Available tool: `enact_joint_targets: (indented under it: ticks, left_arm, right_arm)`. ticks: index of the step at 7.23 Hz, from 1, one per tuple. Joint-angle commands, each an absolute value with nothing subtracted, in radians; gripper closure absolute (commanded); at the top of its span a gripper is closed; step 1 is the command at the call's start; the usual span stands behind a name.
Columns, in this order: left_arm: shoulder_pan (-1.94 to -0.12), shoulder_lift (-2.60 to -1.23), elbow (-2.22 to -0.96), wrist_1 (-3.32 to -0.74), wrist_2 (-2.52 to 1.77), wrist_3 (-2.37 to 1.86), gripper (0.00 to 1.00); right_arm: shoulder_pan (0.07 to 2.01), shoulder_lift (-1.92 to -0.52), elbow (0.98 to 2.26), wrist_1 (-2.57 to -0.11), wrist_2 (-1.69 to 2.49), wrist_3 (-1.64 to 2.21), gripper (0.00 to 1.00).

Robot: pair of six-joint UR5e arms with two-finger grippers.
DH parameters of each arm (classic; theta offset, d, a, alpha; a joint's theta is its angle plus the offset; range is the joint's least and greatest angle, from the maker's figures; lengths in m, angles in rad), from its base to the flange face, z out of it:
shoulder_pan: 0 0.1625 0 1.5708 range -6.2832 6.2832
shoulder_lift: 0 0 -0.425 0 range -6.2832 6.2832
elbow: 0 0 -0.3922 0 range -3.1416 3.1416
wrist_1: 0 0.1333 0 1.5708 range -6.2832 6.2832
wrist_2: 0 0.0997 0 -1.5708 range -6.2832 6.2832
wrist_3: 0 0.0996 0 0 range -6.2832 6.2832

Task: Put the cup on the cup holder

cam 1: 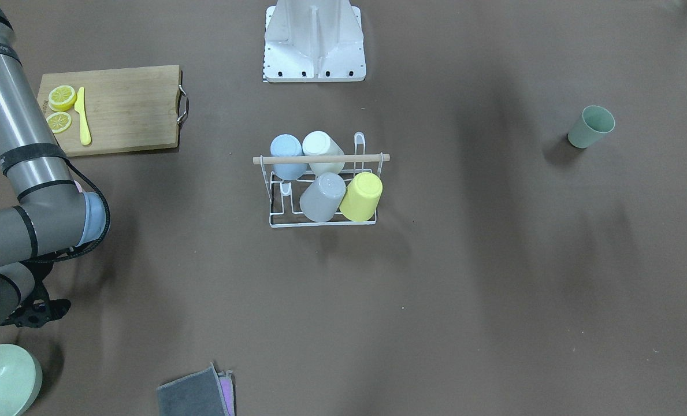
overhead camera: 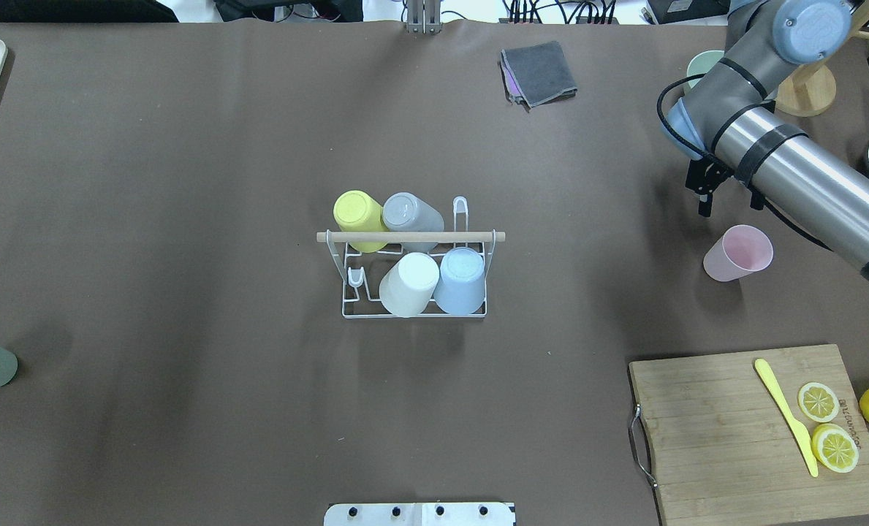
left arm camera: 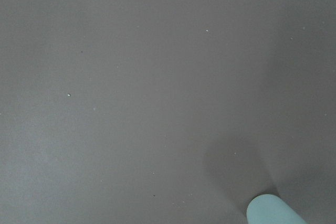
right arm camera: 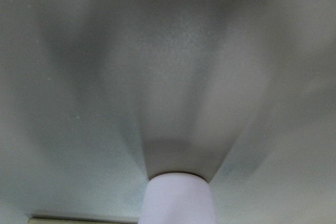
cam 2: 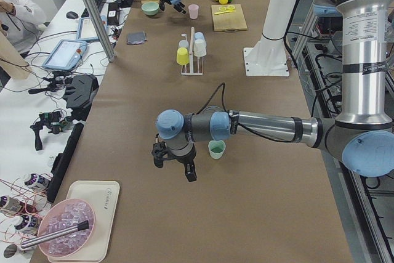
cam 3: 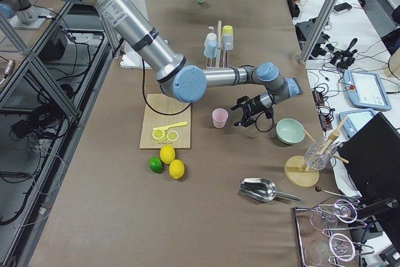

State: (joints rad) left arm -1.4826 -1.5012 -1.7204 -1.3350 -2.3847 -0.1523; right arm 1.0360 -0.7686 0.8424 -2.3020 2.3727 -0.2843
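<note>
- The right gripper hovers with its jaws apart and nothing between them. The upright pale pink plastic cup stands just beside it on the robot's side, mouth up, so its rim is open to a pinch.
- Well off to that gripper's left sits the small white wire cup holder with a wooden rod handle.
- A yellow cup, grey cup, white cup and blue cup hang on it upside down, each slipped over a prong so it stays put.
- Two prongs look free, so I judge the pink cup needs flipping first.
- The left gripper hangs near a pale green cup. Its jaws stand wide open and empty.
</note>
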Motion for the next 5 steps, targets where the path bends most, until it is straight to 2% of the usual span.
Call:
enact_joint_targets:
  ticks: [1,5]
  left_arm:
    - [-1.418,-1.539,-1.632,-1.333,-2.347,-0.156,0.02]
    - [-1.316,-1.564,-1.621,-1.298,-2.295,-0.245,0.02]
  right_arm:
    - [0.993,-0.765,0.831,-2.301,2.352,-0.285,0.00]
    - [0.959,-0.775,0.831,-2.302,2.344,-0.287,0.00]
